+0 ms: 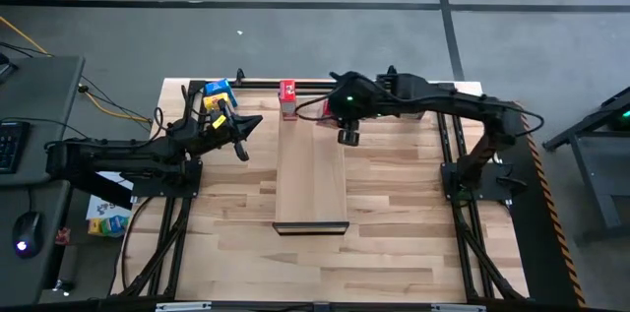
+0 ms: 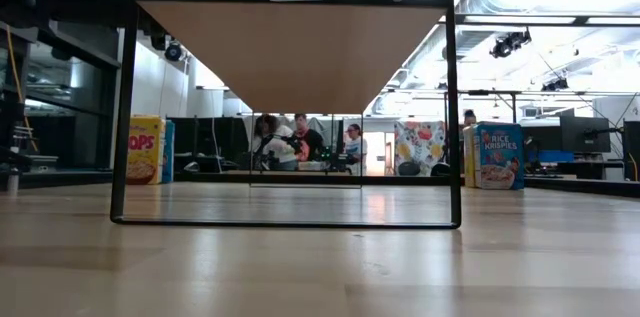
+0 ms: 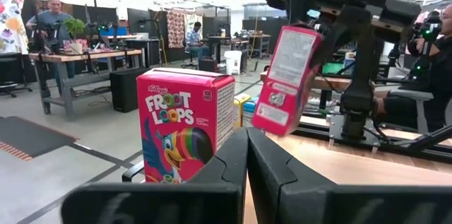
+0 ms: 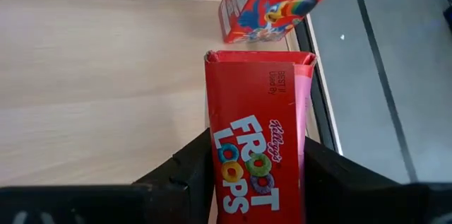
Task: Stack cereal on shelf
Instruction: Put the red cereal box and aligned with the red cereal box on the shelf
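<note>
From above, the pale wooden shelf board (image 1: 311, 179) lay bare; one small red cardboard cereal box (image 1: 287, 97) stood at its twelve o'clock end, yellow and blue boxes (image 1: 217, 95) at ten o'clock. The left gripper (image 1: 239, 133) was pinched shut and empty. At the wrist, the right gripper (image 4: 258, 171) clasped a second red box (image 4: 258, 132). I judged nothing stacked yet.

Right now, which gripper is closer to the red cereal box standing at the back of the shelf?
Left. The right gripper hangs just beside the standing red box, holding another red box. The left gripper is closer still, over the table.
</note>
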Robot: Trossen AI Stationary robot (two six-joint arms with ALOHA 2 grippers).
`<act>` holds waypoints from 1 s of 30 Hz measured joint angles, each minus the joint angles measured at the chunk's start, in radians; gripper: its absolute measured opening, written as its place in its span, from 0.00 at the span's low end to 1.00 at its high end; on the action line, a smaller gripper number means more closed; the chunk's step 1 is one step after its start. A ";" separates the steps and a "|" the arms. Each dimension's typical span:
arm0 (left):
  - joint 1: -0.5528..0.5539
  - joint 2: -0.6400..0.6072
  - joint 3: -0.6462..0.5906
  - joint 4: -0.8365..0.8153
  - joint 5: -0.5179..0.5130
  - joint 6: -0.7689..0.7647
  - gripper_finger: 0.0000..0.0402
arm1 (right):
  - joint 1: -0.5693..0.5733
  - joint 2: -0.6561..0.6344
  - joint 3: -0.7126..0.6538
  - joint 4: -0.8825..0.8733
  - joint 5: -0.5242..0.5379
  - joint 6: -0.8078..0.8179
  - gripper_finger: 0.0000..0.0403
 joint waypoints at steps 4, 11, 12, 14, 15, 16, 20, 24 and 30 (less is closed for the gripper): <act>0.000 0.000 0.000 -0.006 0.000 -0.015 0.00 | -0.002 0.072 0.066 -0.023 0.033 -0.044 0.36; 0.000 0.000 0.000 -0.009 0.000 -0.016 0.00 | -0.026 0.116 0.094 -0.028 0.023 -0.056 0.40; 0.000 0.000 0.000 -0.010 0.000 -0.016 0.00 | -0.031 0.117 0.094 -0.028 0.023 -0.055 0.41; 0.000 0.000 0.000 -0.011 0.000 -0.016 0.00 | -0.040 0.117 0.094 -0.027 0.019 -0.049 0.44; 0.000 0.000 0.000 -0.011 0.000 -0.016 0.00 | -0.045 0.117 0.094 -0.027 0.017 -0.049 0.44; 0.000 0.000 0.000 -0.011 0.000 -0.016 0.00 | -0.048 0.117 0.094 -0.026 0.016 -0.049 0.45; 0.000 0.000 0.000 -0.009 0.000 -0.016 0.00 | -0.065 0.117 0.094 -0.025 -0.011 -0.036 0.48; 0.000 0.000 0.000 -0.008 0.000 -0.016 0.00 | -0.076 0.117 0.094 -0.024 -0.055 -0.023 0.48; 0.000 0.000 0.000 -0.008 0.000 -0.016 0.00 | -0.079 0.117 0.094 -0.017 -0.033 -0.058 0.48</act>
